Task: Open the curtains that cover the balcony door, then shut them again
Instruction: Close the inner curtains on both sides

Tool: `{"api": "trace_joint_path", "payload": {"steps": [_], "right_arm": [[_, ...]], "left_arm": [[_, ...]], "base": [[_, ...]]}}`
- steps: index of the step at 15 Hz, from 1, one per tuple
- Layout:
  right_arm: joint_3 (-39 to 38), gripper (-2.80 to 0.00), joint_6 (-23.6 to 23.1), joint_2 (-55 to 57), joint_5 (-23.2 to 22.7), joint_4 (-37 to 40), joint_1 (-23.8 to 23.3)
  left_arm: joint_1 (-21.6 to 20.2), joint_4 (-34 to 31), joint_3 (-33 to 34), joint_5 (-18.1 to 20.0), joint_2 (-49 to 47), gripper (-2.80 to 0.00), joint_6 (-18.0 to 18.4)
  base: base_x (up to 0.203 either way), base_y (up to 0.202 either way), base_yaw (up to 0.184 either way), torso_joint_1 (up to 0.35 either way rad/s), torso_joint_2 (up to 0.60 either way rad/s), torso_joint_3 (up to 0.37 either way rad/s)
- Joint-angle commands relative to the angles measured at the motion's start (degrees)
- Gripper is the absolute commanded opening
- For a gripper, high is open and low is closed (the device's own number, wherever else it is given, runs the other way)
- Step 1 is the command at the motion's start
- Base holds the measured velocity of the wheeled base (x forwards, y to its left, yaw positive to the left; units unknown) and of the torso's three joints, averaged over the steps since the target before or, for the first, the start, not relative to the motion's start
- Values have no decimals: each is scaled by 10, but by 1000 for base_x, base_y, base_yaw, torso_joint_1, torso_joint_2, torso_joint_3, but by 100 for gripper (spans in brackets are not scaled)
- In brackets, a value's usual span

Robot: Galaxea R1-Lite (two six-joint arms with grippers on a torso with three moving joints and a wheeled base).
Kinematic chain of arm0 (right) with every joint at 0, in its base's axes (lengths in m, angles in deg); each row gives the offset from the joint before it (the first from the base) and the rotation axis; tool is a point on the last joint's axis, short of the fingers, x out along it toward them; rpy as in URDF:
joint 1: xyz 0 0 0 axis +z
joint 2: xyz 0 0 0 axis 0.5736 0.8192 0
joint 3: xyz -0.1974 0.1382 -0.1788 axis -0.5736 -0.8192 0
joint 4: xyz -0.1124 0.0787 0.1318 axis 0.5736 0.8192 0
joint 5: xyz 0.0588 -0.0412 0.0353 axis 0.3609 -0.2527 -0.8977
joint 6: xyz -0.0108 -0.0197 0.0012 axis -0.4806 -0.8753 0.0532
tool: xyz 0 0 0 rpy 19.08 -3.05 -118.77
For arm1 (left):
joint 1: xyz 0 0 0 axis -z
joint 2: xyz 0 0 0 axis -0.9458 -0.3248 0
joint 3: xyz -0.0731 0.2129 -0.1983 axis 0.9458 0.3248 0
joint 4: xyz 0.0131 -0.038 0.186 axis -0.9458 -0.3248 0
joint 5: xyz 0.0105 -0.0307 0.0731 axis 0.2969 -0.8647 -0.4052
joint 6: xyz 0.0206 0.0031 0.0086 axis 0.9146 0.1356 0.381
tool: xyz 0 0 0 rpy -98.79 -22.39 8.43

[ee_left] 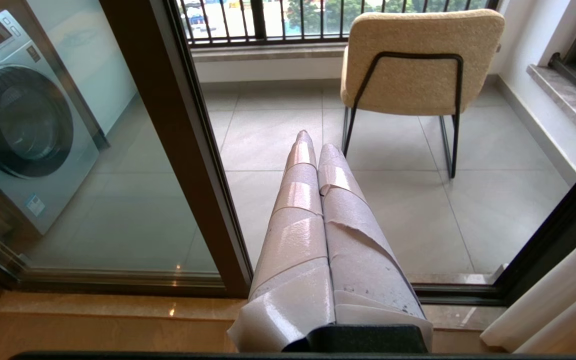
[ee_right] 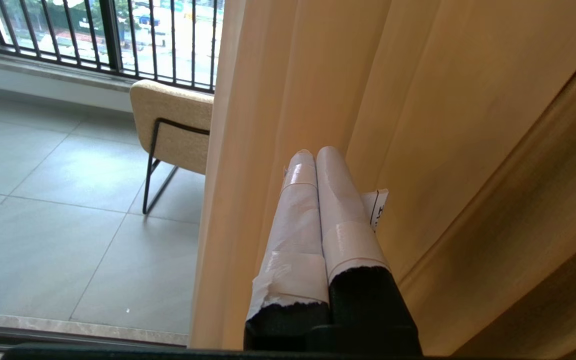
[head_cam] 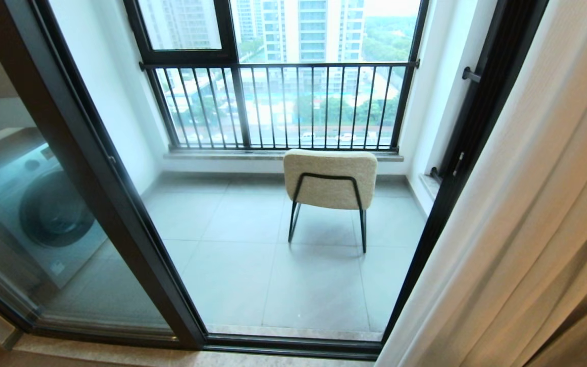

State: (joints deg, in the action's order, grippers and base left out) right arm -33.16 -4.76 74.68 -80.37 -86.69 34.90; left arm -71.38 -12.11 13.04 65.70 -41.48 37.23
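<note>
The curtains (head_cam: 517,214) hang bunched at my right, leaving the balcony door (head_cam: 135,204) uncovered, its middle span giving open room onto the tiled floor (head_cam: 252,265). My right gripper (ee_right: 312,152), jaws pressed together and empty, points at the curtain's near edge. My left gripper (ee_left: 315,142), jaws likewise closed, faces the open doorway. A chair (head_cam: 330,178) stands beyond, a washing machine (head_cam: 44,209) behind the left pane
</note>
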Motion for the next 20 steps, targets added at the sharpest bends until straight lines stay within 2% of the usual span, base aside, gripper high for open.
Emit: {"api": "trace_joint_path", "payload": {"steps": [1,4,6,10,20], "right_arm": [[2,-280,-1,44,1,-13,-12],[3,-280,-2,91,1,-47,-66],[3,-280,-1,114,0,-54,-82],[-1,-280,0,161,-1,-100,-92],[-11,-280,1,204,-3,-144,-97]], "left_arm": [[0,0,0,0,-1,-280,0],[0,0,0,0,-1,-280,0],[0,0,0,0,-1,-280,0],[0,0,0,0,-1,-280,0],[0,0,0,0,-1,-280,0]], "base": [[0,0,0,0,0,0],[0,0,0,0,0,0],[0,0,0,0,0,0],[0,0,0,0,0,0],[0,0,0,0,0,0]]}}
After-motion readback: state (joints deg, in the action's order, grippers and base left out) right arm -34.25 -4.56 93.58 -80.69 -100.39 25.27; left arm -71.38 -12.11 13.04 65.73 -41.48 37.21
